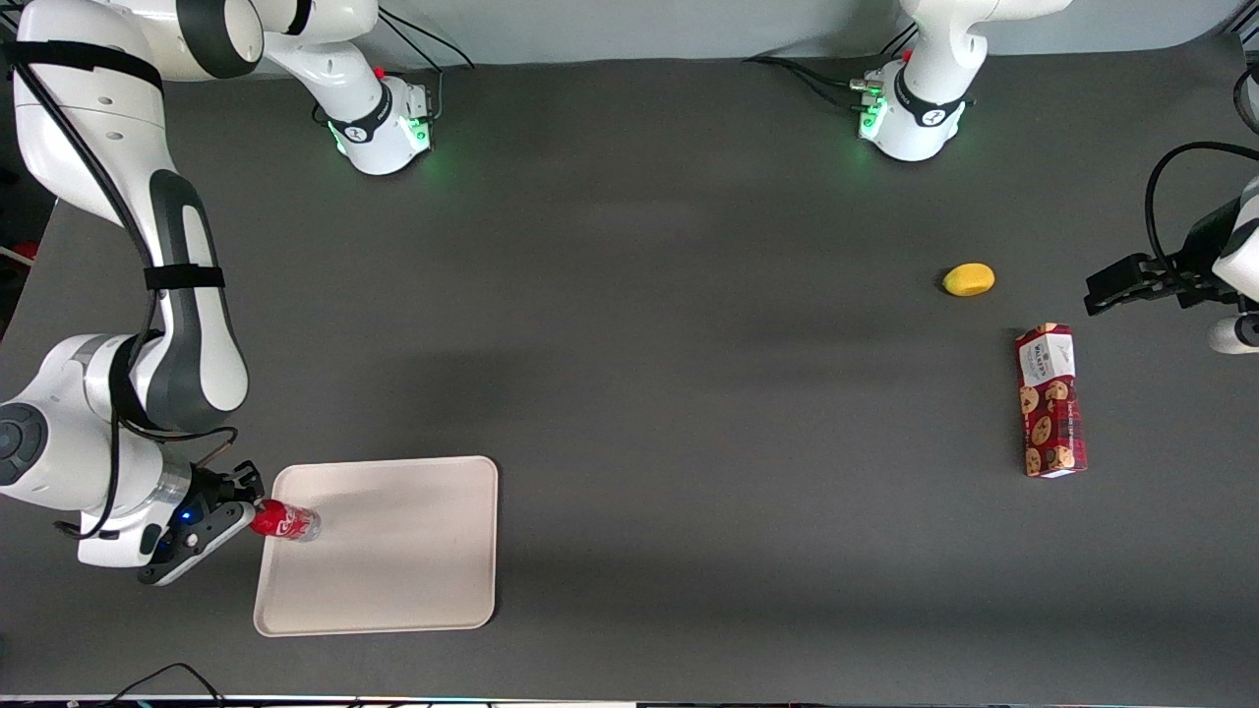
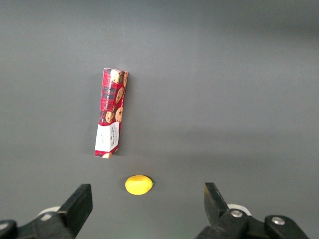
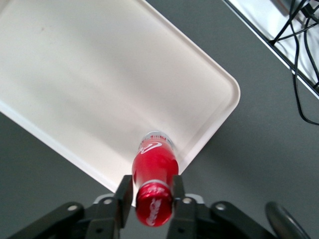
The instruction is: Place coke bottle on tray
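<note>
The coke bottle (image 1: 287, 522) is a slim red bottle with white script and a silvery base. It is held lying sideways, its base over the cream tray (image 1: 413, 551) that lies toward the working arm's end of the table. My right gripper (image 1: 254, 513) is opening on the bottle's neck just below the red cap, at the tray's rim. In the right wrist view the two fingers (image 3: 124, 195) are letting go on both sides of the bottle (image 3: 155, 164), with the tray (image 3: 99, 74) under its base. I cannot tell whether the bottle touches the tray.
A red cookie box (image 1: 1050, 400) and a yellow fruit (image 1: 968, 279) lie toward the parked arm's end of the table; both show in the left wrist view, the box (image 2: 111, 112) and the fruit (image 2: 138, 184). Cables (image 3: 299, 59) run past the table's edge near the tray.
</note>
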`<state>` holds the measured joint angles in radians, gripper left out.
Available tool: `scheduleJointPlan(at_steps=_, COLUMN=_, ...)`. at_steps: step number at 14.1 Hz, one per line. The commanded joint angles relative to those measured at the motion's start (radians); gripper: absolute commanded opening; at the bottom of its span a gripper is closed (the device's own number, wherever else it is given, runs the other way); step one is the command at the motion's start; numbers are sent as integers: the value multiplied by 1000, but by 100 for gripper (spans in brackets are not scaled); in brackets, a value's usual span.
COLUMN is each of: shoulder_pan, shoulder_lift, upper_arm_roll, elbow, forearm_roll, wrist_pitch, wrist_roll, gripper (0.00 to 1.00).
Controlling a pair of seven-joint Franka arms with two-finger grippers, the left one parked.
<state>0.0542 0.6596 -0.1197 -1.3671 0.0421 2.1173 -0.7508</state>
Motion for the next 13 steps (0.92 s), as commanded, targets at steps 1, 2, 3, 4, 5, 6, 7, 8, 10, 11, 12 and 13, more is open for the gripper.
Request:
scheduleJointPlan(at_steps=1, shoulder_pan=10, shoulder_lift=-50, upper_arm_roll=-2, elbow=-15, forearm_roll=16, wrist_pitch=-34, wrist_roll=51, gripper=100)
scheduleJointPlan(at_steps=2, shoulder_pan=15, shoulder_lift=-78, upper_arm_roll=2, elbow=-12, forearm_roll=16, wrist_pitch=-81, wrist_roll=73, gripper=100)
scheduleJointPlan(at_steps=3, shoulder_pan=18, shoulder_lift=-121, upper_arm_roll=5, elbow=-13, forearm_roll=13, wrist_pitch=-139, wrist_roll=115, gripper=100)
scheduleJointPlan(at_steps=4, shoulder_pan=21, shoulder_lift=-170, upper_arm_roll=6, elbow=-12, forearm_roll=12, wrist_pitch=-213, wrist_roll=170, gripper=100)
scheduleJointPlan(at_steps=5, shoulder_pan=22, shoulder_lift=-223, upper_arm_roll=15, elbow=-12, forearm_roll=7, wrist_pitch=-293, wrist_roll=238, gripper=100)
scheduleJointPlan(at_steps=6, shoulder_pan=22, shoulder_lift=-282, upper_arm_roll=43, elbow=-15, forearm_roll=2, wrist_pitch=-378, wrist_roll=316, gripper=100)
scheduleJointPlan(at_steps=7, shoulder_pan=22, shoulder_lift=-329, upper_arm_roll=60, elbow=-15, forearm_roll=-7, wrist_pitch=-460, wrist_roll=396, gripper=100)
scheduleJointPlan(at_steps=8, shoulder_pan=24, shoulder_lift=-388, upper_arm_roll=80, elbow=-20, forearm_roll=-40, wrist_pitch=-537, wrist_roll=489, gripper=100)
scheduleJointPlan(at_steps=10, shoulder_pan=22, shoulder_lift=-496, upper_arm_roll=112, elbow=-88, forearm_roll=-71, wrist_pitch=-637, wrist_roll=603, gripper=100)
scheduleJointPlan(at_steps=11, shoulder_pan=22, shoulder_lift=-585, upper_arm_roll=115, elbow=-180, forearm_roll=-71, wrist_pitch=-637, wrist_roll=655, gripper=100)
scheduleJointPlan(at_steps=12, shoulder_pan=22, shoulder_lift=-680, upper_arm_roll=117, elbow=-281, forearm_roll=-71, wrist_pitch=-629, wrist_roll=680, gripper=100)
scheduleJointPlan(at_steps=13, shoulder_pan=21, shoulder_lift=-771, upper_arm_roll=117, elbow=-362, forearm_roll=-70, wrist_pitch=-628, wrist_roll=682, gripper=100)
